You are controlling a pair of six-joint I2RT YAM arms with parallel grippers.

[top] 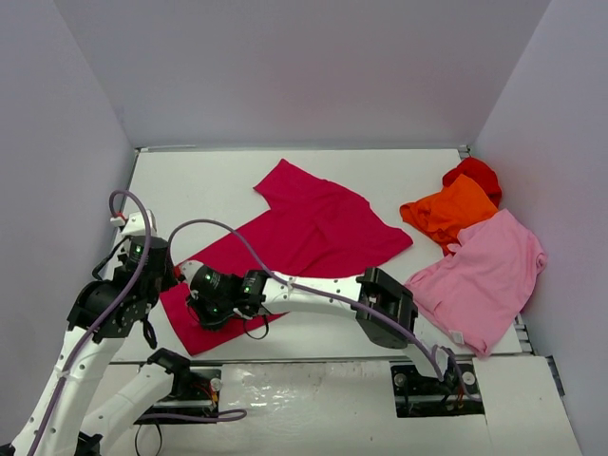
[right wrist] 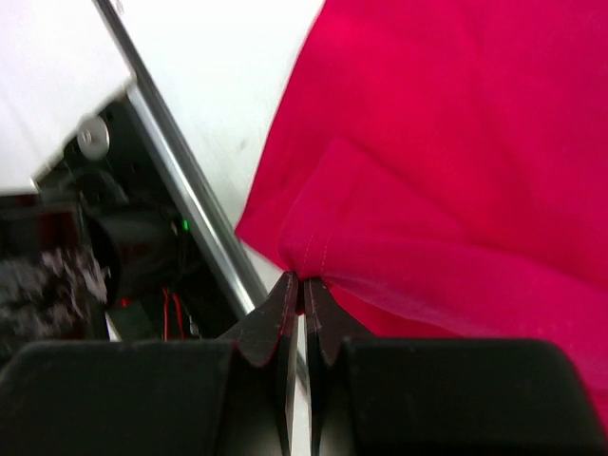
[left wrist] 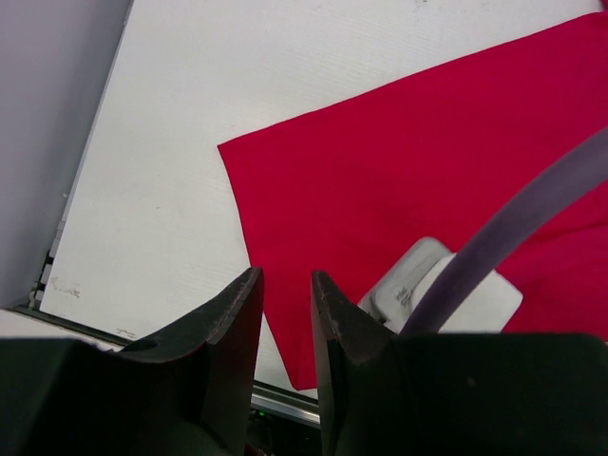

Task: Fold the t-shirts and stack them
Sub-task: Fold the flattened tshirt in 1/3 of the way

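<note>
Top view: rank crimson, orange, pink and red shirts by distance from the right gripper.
1. crimson shirt, held by right gripper, near left.
2. orange shirt, pink shirt, right side: too close to call.
3. red shirt, far right.

The central t-shirt (top: pixel 313 233) stretches across the surface (top: pixel 199 190) from 12 to 7 o'clock, with the right end effector (right wrist: pixel 294 285) at its near edge and the left end effector (left wrist: pixel 285 275) beside it at 8 o'clock. At 3 o'clock three more lie touching: far t-shirt (top: pixel 475 174), middle t-shirt (top: pixel 451 211), near t-shirt (top: pixel 484 275).
</note>
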